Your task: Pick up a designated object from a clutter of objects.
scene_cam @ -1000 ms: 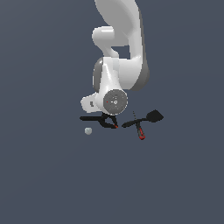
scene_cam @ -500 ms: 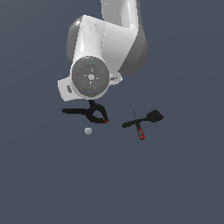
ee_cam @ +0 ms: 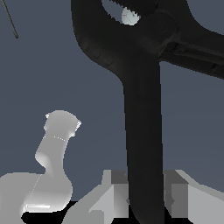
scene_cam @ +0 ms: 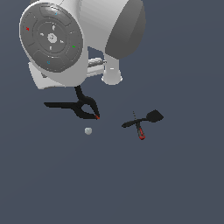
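The designated object, a black spring clamp (scene_cam: pixel 79 107) with a small red tip, hangs under the white hand at the exterior view's left, apart from the rest of the clutter of objects. In the wrist view one long handle of the clamp (ee_cam: pixel 142 131) runs down between the two grey fingers (ee_cam: pixel 116 186), and my gripper (ee_cam: pixel 144 194) is shut on it. The big wrist flange hides the gripper in the exterior view. The black spatula (scene_cam: pixel 153 116) and the red-handled screwdriver (scene_cam: pixel 140 131) lie crossed on the floor at the exterior view's right.
A tiny pale grey ball (scene_cam: pixel 88 131) lies just below the clamp's tip, and it shows through the clamp's loop (ee_cam: pixel 130 16) in the wrist view. The white arm link (ee_cam: pixel 54 148) also shows there. The floor is plain dark grey.
The arm has come much closer to the exterior camera and looms larger. The clamp has moved with it to the exterior view's left, away from the spatula and screwdriver, which stayed put.
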Controlling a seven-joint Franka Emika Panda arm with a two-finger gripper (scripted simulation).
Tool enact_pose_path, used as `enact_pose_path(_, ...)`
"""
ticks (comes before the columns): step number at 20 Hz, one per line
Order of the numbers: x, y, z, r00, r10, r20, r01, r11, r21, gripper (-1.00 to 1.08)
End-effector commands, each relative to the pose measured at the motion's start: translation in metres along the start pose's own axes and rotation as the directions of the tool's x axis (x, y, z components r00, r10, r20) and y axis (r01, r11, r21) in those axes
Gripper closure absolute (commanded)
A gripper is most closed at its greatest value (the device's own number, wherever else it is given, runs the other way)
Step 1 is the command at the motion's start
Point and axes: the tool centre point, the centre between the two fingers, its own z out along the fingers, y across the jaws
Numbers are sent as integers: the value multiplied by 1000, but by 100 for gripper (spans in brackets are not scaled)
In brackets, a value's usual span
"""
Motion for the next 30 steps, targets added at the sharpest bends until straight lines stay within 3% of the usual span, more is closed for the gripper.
enact_pose_path(1, -8, 7, -11, 1000, 0, -1, 0, 1000, -1, 108)
enact_pose_path(13, -23, 21, -33, 1000, -2, -1, 2, 1000, -3, 108)
enact_pose_path(30, -31, 20, -53, 1000, -3, 1, 3, 1000, -2, 108)
